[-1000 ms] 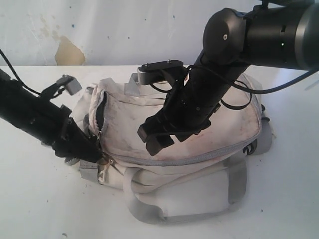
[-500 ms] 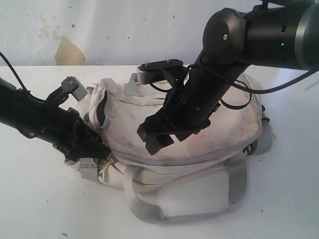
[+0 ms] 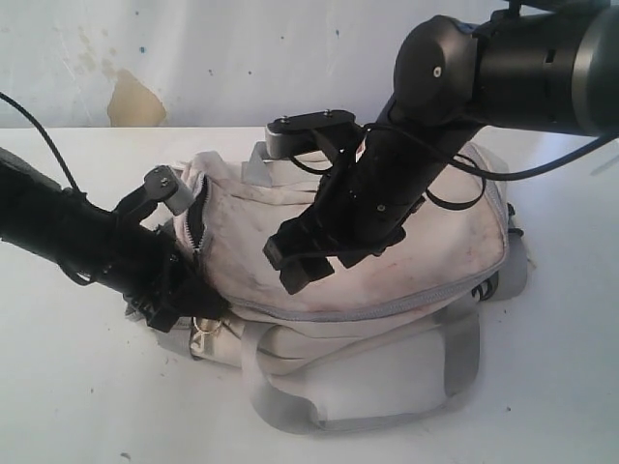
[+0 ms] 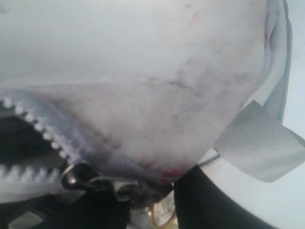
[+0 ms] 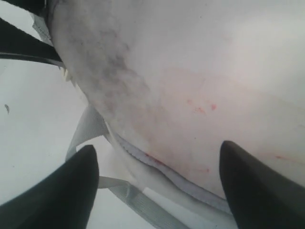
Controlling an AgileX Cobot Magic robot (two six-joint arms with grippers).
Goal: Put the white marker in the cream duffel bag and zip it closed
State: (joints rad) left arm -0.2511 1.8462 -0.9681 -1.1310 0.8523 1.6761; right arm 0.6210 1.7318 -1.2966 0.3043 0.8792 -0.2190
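The dirty cream bag (image 3: 251, 251) lies mid-table (image 3: 77, 406), its left grey zip (image 3: 198, 217) partly open, right gripper (image 3: 287, 268) wide above it, left gripper (image 3: 193, 304) at the zip, grip unclear.

Nothing legible anywhere: no text, label, brand or number can be read on the cream duffel bag (image 3: 455, 256) (its stained cloth fills both wrist views, too close and too soft for any print to show).
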